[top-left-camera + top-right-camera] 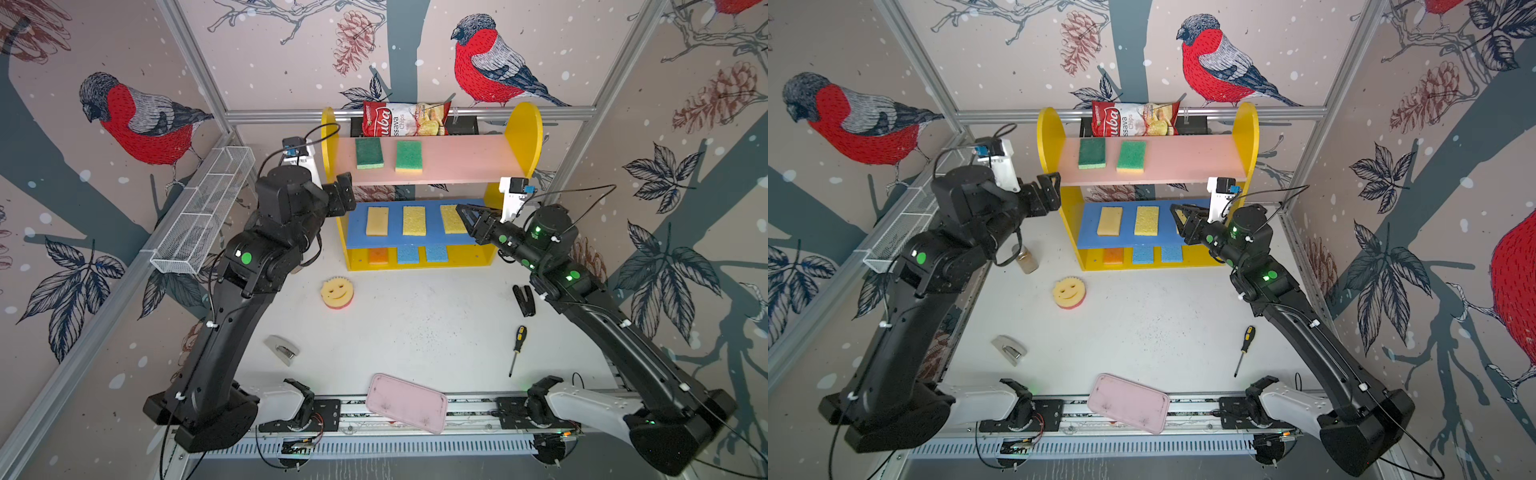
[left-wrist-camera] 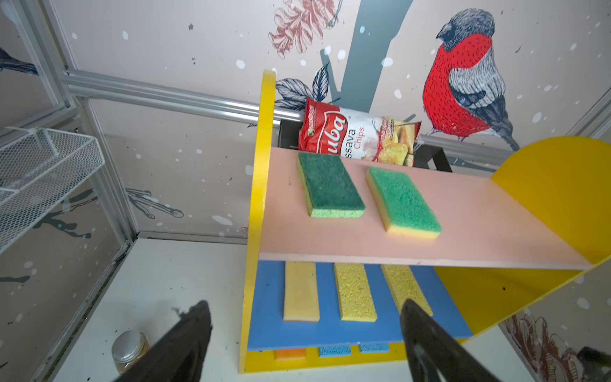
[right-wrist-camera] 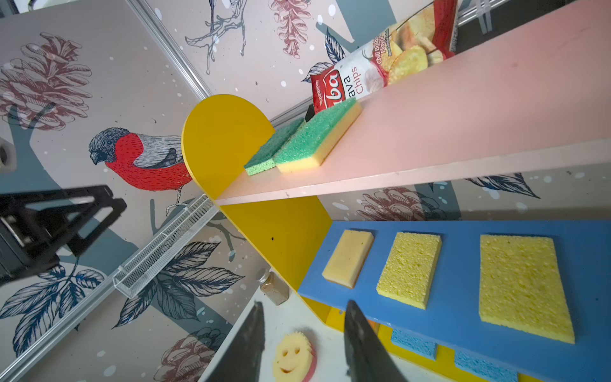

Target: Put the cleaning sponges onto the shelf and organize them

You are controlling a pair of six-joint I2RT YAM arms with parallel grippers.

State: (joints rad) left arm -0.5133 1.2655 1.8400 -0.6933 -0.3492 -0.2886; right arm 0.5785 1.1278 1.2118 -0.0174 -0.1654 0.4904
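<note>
Lying nearest, across the front rail, was a pink tray (image 1: 406, 403), no sponge and so sensibly left alone; beyond it the white table (image 1: 415, 332), speckled with dark crumbs, carried a screwdriver (image 1: 517, 345) and, further in, the smiley sponge (image 1: 337, 293), flat, face up and well apart from the shelf (image 1: 525, 129); it looked to be the only sponge not yet shelved. The left gripper (image 1: 344, 194) hovered by the shelf's left side panel, jaws spread wide with nothing between them; the right gripper (image 3: 305, 306) hung in the air in front of the shelf, jaws part-way apart and empty, well clear of a yellow sponge (image 1: 449, 218) lying flat. The sponges seemed sorted by colour in spaced rows: an orange sponge (image 1: 378, 255) and two blue sponges (image 1: 407, 254) on the base; a tan sponge (image 1: 377, 221) and a second yellow sponge (image 1: 414, 220) on the blue; a dark green sponge (image 1: 369, 153) and a light green sponge (image 1: 409, 156) on the pink board (image 1: 457, 160), its right half bare, likely room for the last. Behind leaned a chip bag (image 1: 405, 119); a wire rack (image 1: 203, 216) hung on the left wall; bird-and-pinecone wallpaper closed the booth.
</note>
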